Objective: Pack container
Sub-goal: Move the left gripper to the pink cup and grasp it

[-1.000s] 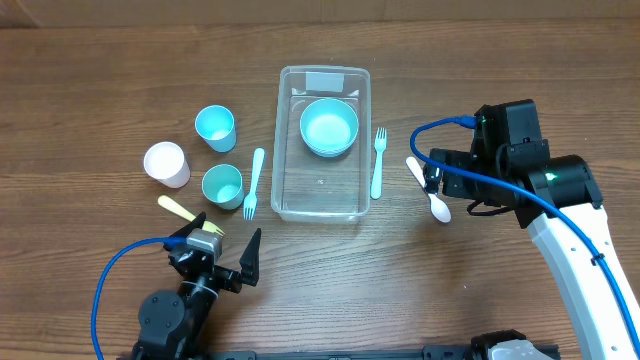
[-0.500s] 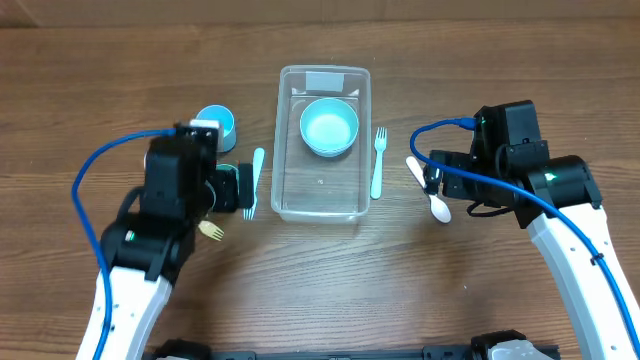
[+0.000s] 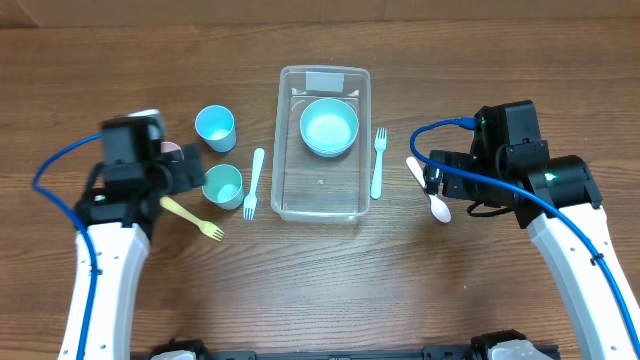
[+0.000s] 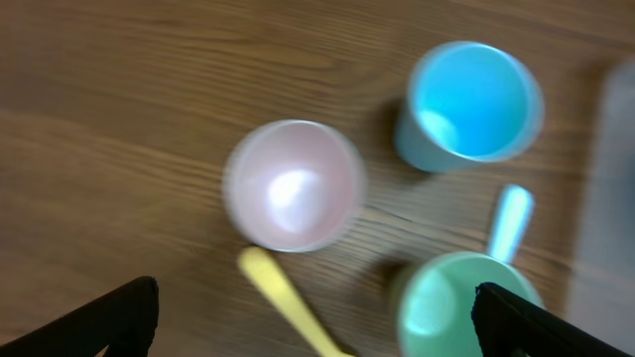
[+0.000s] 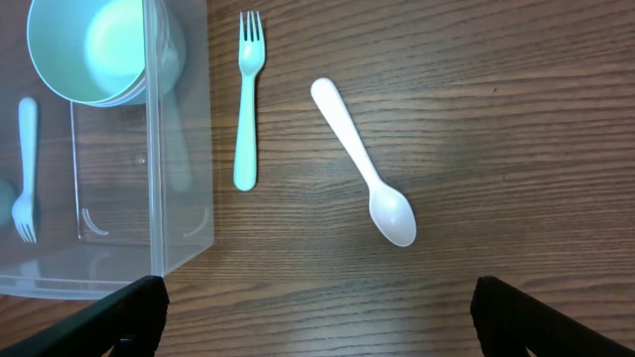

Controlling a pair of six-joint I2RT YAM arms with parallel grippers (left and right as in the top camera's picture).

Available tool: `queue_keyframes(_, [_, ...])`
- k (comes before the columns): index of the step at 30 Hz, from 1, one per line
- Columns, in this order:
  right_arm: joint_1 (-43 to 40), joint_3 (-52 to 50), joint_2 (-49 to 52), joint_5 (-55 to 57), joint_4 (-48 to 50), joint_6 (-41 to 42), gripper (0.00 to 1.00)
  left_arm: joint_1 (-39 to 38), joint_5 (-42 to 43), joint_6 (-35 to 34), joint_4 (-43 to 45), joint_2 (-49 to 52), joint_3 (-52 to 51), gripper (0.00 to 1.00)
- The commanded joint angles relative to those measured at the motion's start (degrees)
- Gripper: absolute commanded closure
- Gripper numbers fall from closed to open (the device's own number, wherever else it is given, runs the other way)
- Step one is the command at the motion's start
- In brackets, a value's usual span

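Note:
The clear container (image 3: 283,150) stands at mid-table with stacked blue bowls (image 3: 329,127) in its far end. My left gripper (image 3: 187,176) is open and empty, hovering over the cups. In the left wrist view a pink cup (image 4: 294,185), a blue cup (image 4: 474,102), a green cup (image 4: 451,307) and a yellow fork (image 4: 283,297) lie below the jaws (image 4: 317,327). My right gripper (image 3: 433,176) is open and empty, right of the container (image 5: 179,198). A white spoon (image 5: 365,164) and a light blue fork (image 5: 246,99) lie ahead of its jaws (image 5: 317,317).
A second light blue fork (image 3: 254,180) lies along the container's left side. In the overhead view the blue cup (image 3: 215,127), green cup (image 3: 222,185) and yellow fork (image 3: 190,216) stand left of it; my left arm hides most of the pink cup (image 3: 172,150).
My left arm has come up from the front edge and swung left, now over the pink cup. The right arm and all objects have not moved.

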Motion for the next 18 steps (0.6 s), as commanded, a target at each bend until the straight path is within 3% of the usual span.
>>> queue_keyframes(1, [-0.1, -0.2, -0.5, -0.3, 0.3, 0.0, 0.0, 8.1, -1.6, 2.8, 0.6, -0.1, 1.9, 0.0])
queue_keyframes(6, [-0.1, -0.2, -0.5, -0.2, 0.3, 0.0, 0.0, 14.6, 1.6, 6.4, 4.6, 3.5, 1.9, 0.0])
queue_keyframes(18, [-0.1, -0.2, -0.5, -0.2, 0.3, 0.0, 0.0, 14.6, 7.6, 8.5, 11.7, 19.7, 1.9, 0.03])
